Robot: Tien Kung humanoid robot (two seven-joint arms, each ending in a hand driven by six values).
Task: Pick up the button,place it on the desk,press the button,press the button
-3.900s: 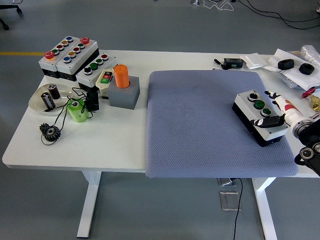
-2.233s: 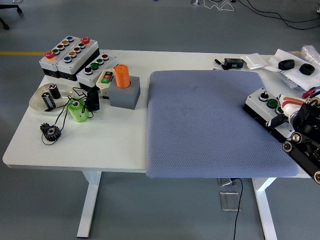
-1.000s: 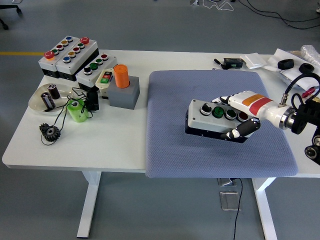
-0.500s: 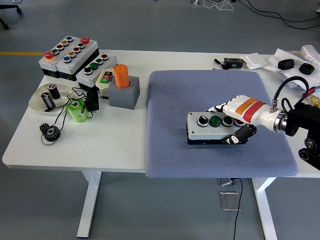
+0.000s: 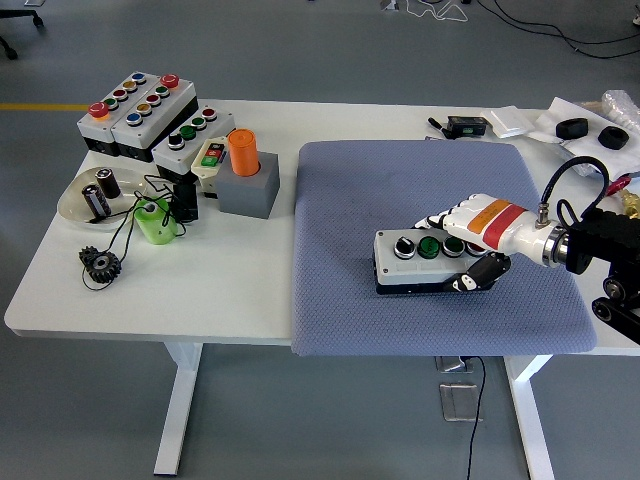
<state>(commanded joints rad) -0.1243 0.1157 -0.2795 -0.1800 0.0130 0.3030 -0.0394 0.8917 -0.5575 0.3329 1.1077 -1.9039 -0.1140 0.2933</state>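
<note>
Button box (image 5: 425, 258) lies flat on the grey mat (image 5: 350, 230), near the mat's middle. Right hand (image 5: 470, 242) is clamped on the box's right end: fingers (image 5: 447, 215) over the far side, thumb (image 5: 478, 274) against the near side. Box's left end with the black knob sticks out clear of the hand. Other button boxes (image 5: 150, 115) sit well left of the mat, beside an orange cylinder (image 5: 243, 152).
</note>
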